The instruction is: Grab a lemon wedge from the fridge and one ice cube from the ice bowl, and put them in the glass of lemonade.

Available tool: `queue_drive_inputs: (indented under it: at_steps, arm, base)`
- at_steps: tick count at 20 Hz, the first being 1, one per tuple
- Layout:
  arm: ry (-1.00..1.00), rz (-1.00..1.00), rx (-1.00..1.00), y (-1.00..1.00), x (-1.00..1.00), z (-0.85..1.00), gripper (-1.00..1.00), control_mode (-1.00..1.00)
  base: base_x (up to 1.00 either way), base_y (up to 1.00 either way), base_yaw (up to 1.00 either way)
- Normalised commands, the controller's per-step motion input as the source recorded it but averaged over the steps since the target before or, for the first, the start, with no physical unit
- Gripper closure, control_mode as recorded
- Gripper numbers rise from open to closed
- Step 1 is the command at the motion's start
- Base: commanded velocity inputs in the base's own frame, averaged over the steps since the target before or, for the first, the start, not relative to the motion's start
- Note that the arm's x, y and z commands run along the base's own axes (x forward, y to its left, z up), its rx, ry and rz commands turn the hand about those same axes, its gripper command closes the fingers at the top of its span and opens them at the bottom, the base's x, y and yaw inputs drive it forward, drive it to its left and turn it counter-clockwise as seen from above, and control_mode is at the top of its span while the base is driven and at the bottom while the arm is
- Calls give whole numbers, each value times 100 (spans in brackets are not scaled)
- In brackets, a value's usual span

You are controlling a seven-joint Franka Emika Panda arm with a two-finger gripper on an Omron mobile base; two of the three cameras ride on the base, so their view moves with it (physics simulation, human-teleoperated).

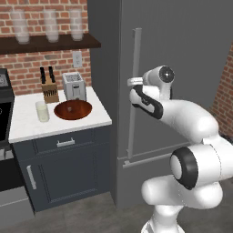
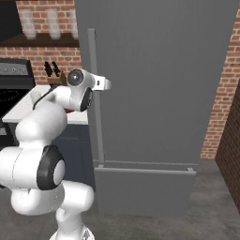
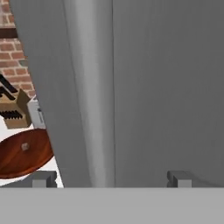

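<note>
The grey fridge (image 1: 182,45) (image 2: 164,93) stands shut, so the lemon wedge is hidden. My gripper (image 1: 133,82) (image 2: 106,84) (image 3: 111,179) is open and is still short of the long vertical handle (image 1: 135,91) (image 3: 94,87), with nothing gripped. On the counter to the left is the reddish-brown ice bowl (image 1: 73,110) (image 3: 24,153) with a small cube (image 3: 25,146) in it. The glass of lemonade (image 1: 42,111) stands just left of the bowl.
A toaster (image 1: 74,86) and a knife block (image 1: 49,88) stand behind the bowl. Tall frosted glasses (image 1: 50,25) line the wall shelf. A stove (image 1: 3,109) borders the counter's left. A brick wall (image 2: 225,93) rises right of the fridge.
</note>
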Motion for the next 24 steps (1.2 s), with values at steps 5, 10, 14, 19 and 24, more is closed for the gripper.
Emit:
queue_drive_inputs:
  at_steps: [5, 10, 14, 19, 24]
  arm:
    - [0, 0, 0, 0, 65, -31, -100, -100]
    - [0, 0, 0, 0, 70, -28, -100, -100]
    - [0, 0, 0, 0, 75, -26, -100, -100]
    - [0, 0, 0, 0, 77, -23, -100, -100]
    - [0, 0, 0, 0, 84, -19, -100, -100]
  base:
    - [0, 0, 0]
    - [0, 0, 0]
    - [0, 0, 0]
    - [0, 0, 0]
    - [0, 0, 0]
